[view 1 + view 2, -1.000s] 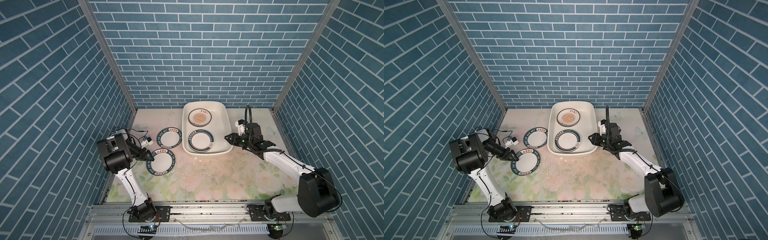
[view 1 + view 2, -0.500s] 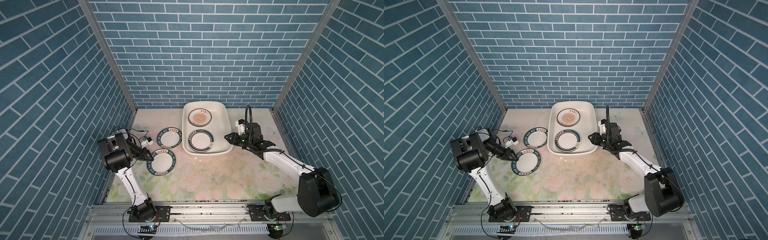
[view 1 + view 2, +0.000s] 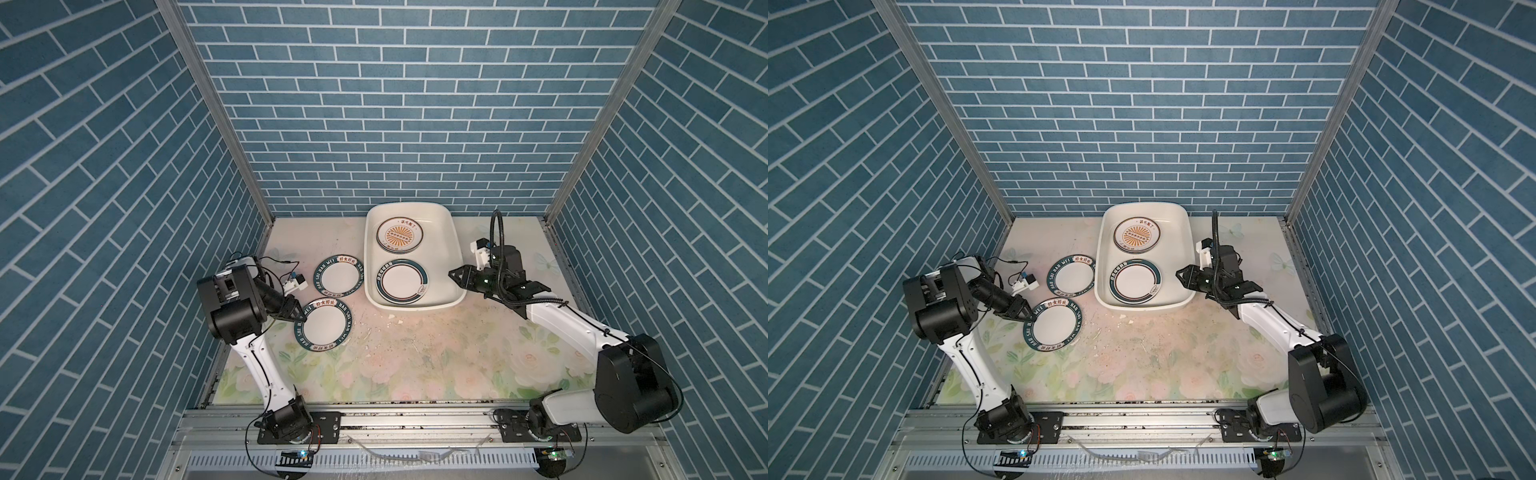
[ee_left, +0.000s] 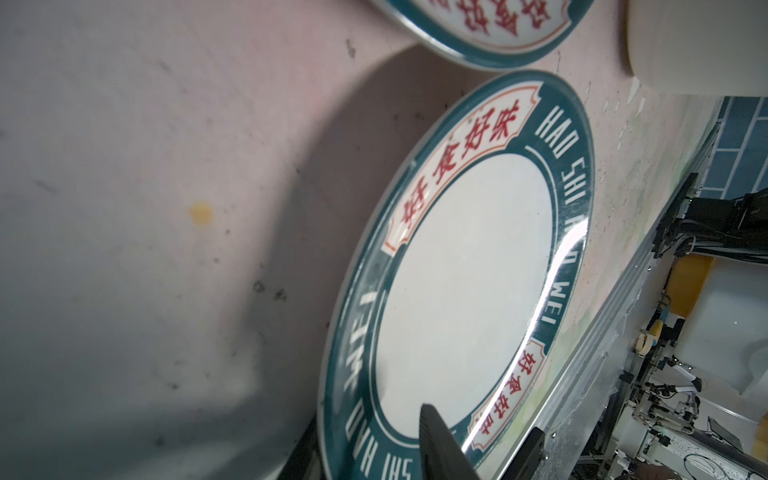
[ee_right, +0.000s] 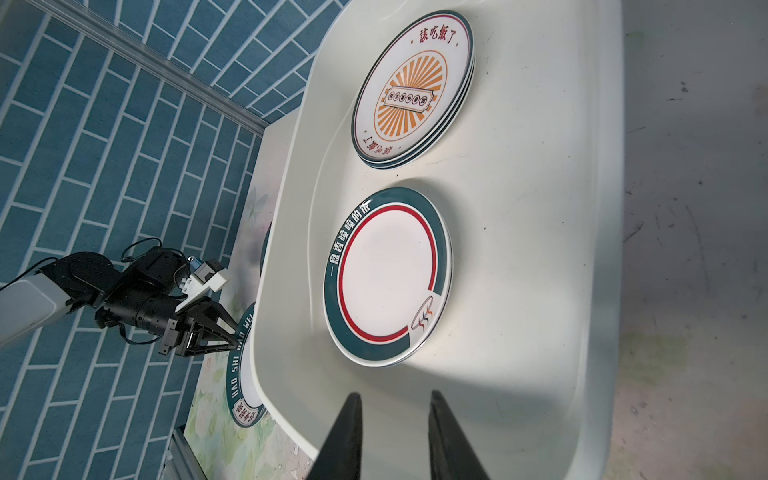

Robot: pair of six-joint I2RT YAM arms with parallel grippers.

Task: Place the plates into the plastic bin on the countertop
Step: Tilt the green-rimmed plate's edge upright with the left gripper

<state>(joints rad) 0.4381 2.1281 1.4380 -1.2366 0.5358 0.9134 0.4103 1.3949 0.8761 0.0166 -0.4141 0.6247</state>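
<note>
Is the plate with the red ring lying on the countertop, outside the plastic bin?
No, the red-ringed plate lies flat inside the plastic bin, beside the stack of sunburst plates.

Overhead stereo, close wrist views sharing plastic bin [image 5: 540,249]

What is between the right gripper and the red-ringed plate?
Only bare white surface of the plastic bin separates the right gripper from the red-ringed plate, as the right wrist view shows.
</note>
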